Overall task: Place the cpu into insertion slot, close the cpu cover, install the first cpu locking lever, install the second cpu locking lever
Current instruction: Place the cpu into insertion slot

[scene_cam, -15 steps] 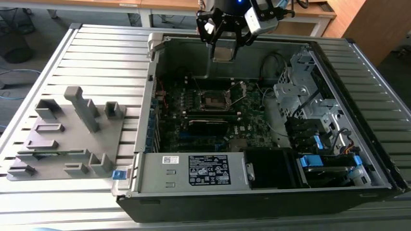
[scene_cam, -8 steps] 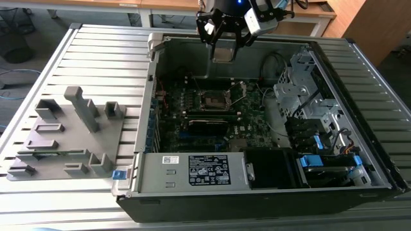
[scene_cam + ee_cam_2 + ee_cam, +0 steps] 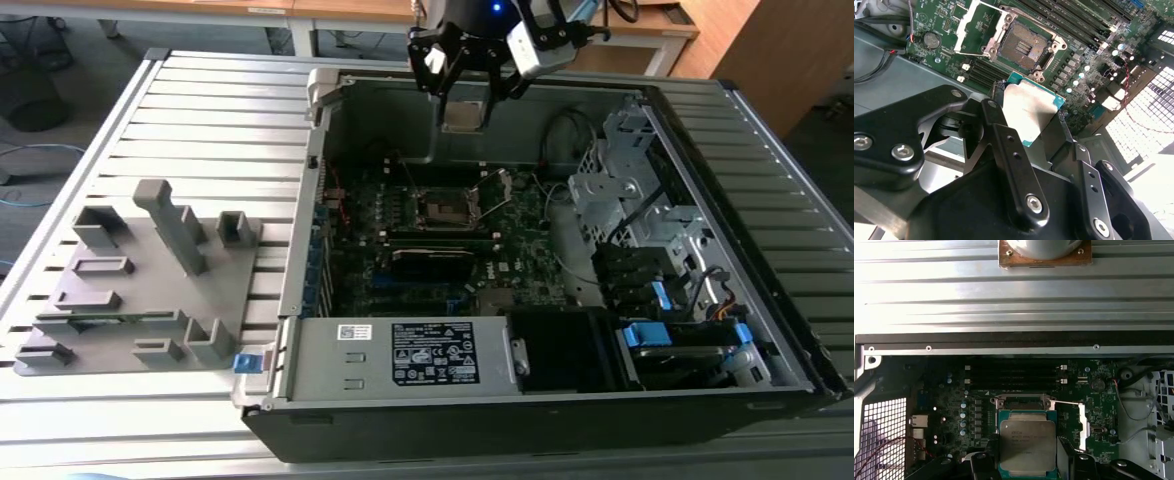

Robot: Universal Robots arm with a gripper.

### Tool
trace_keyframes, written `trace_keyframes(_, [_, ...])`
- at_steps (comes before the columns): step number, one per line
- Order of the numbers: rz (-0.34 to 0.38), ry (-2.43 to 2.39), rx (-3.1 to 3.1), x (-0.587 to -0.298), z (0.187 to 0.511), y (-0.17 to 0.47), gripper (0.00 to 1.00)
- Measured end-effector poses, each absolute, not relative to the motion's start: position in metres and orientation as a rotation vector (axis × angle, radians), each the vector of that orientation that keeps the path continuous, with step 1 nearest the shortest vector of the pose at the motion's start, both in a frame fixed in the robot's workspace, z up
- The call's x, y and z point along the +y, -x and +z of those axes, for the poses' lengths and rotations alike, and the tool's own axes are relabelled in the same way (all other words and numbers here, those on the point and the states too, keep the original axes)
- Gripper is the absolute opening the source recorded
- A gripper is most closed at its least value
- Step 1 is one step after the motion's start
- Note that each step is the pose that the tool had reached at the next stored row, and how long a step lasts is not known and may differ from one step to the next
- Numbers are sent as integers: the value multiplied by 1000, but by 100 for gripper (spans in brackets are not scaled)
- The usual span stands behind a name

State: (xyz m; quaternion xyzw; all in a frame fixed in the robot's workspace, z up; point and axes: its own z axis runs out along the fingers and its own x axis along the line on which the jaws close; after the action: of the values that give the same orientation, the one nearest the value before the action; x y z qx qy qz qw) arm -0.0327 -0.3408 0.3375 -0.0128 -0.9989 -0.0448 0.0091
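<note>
So, the slatted metal counter [image 3: 200, 110] carries an open computer case [image 3: 534, 425] lying flat, with its motherboard [image 3: 534, 225] facing up. The claw [image 3: 465, 95] hangs over the end of the case farthest from the exterior camera. It's clenched on the cpu [image 3: 463, 116], pinching the chip by two opposite edges, silver top showing in both wrist views. The chip is up in the air, clear of the board. The insertion slot [image 3: 1024, 47] sits bare on the motherboard, and the cpu cover [image 3: 965, 35] stands tilted open right beside it.
</note>
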Motion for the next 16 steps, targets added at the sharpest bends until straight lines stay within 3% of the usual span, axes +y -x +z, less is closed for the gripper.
trace_keyframes(16, [-140, 40, -3120, -341, 334, 33, 54])
